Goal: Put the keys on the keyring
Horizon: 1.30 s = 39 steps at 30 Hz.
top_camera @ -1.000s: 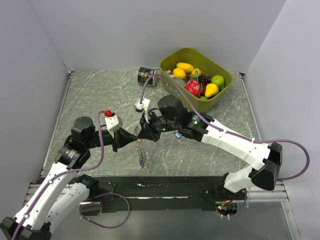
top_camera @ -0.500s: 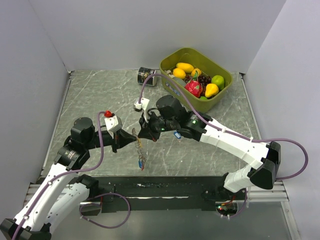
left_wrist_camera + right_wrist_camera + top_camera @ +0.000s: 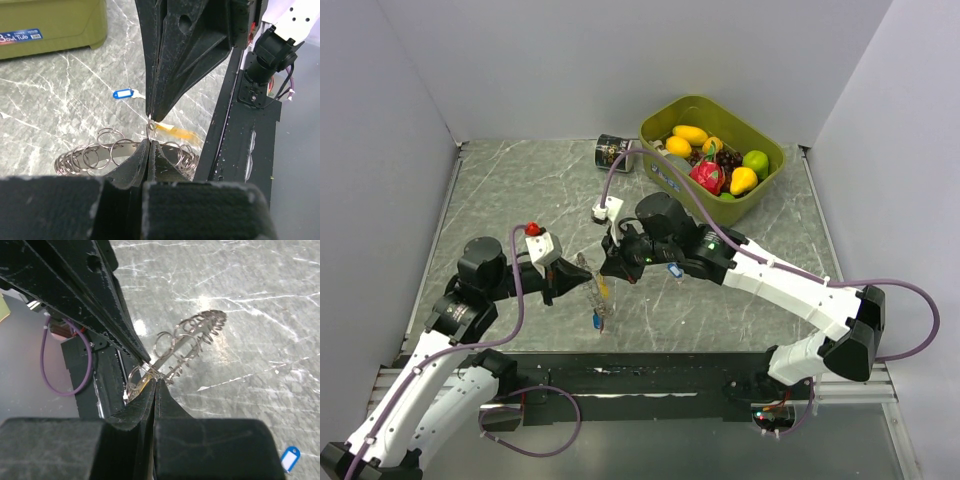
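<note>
Left gripper (image 3: 149, 143) pinched shut on keyring (image 3: 100, 154), holding it off the table (image 3: 60, 100) so right gripper (image 3: 156, 383), fingers pressed together on what looks like the yellow-tag key (image 3: 176, 133) (loop at coil end), can thread it; blue-tag key (image 3: 122, 94) lies on table.

A robotics lab cell — plain pale walls (image 3: 620, 70) box in a marble-patterned tabletop (image 3: 500, 190), two cabled arms (image 3: 790, 285) bolted to a black rail (image 3: 650, 375) at its near edge.

surface: grey marbled table (image 3: 500, 180); far right: green bin (image 3: 670, 178), black can (image 3: 612, 151) beside; middle: blue-tagged key (image 3: 122, 93)
</note>
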Motion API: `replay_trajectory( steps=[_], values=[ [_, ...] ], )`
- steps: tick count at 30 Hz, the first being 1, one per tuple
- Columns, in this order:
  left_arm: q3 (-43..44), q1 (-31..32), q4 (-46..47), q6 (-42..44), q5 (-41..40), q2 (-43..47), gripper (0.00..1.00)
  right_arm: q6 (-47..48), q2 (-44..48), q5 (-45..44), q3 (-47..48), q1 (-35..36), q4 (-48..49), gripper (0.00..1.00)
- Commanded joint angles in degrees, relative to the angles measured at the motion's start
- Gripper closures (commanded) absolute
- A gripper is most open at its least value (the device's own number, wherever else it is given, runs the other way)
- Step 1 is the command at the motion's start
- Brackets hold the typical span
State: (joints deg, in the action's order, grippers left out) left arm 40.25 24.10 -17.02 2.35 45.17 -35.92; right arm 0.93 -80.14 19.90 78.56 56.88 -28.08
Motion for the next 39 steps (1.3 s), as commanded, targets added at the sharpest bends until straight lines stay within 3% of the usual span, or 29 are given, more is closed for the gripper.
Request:
replay_trajectory(
  steps=[1,20,23,24,26,27,30,33,38,39],
  values=[
    [2.64,0.34,4.97,0.11,1.85,1.47,0.99,-0.05,2.18,-2.5,-0.69,-0.02,0.83,1.0],
    [2.64,0.34,6.91,-1.21,2.38,3.05,0.99,0.65,3.32,-0.56,-2.89,-0.02,3.29,1.0],
    [2.47,0.34,7.08,-1.38,2.56,2.96,0.99,0.48,4.9,-2.76,-3.86,0.07,4.6,0.9],
    [2.47,0.34,7.0,-1.3,2.64,2.96,0.99,0.39,5.34,-3.2,-4.29,-0.02,5.13,0.76],
    [2.38,0.34,7.17,-1.56,2.73,2.96,0.99,0.39,7.1,-4.25,-5.35,0.07,6.62,0.59],
    [2.38,0.34,7.35,-1.47,2.82,2.96,0.99,0.39,7.62,-4.78,-5.61,0.07,6.98,0.43],
    [2.38,0.34,7.44,-1.56,2.91,2.96,0.99,0.65,9.82,-6.01,-7.02,-0.02,9.17,0.19],
    [2.38,0.34,7.79,-1.82,3.35,2.96,0.99,1.44,13.76,-5.84,-9.56,-0.1,12.5,0.08],
    [2.11,0.34,9.1,-1.91,4.66,2.96,0.99,2.15,17.64,0.92,-13.7,-1.51,17.61,0.06],
    [1.94,0.34,9.54,-4.0,5.36,3.05,0.99,2.06,18.43,5.45,-14.05,-1.86,18.49,0.06]
  ],
)
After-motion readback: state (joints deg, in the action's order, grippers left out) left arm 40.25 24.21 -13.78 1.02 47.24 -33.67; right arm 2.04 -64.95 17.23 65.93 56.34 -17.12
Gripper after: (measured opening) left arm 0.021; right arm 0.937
